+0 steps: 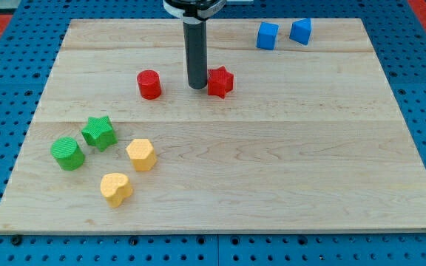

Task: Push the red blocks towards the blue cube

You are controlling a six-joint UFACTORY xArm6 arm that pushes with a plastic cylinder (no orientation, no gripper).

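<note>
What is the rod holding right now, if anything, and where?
Nothing is held. My tip stands just left of the red star block, at its side; contact cannot be told.

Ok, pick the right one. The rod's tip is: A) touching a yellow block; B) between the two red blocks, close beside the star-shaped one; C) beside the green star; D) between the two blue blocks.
B: my tip sits between the red cylinder on the view's left and the red star on its right, close against the star, far from the other blocks.
</note>
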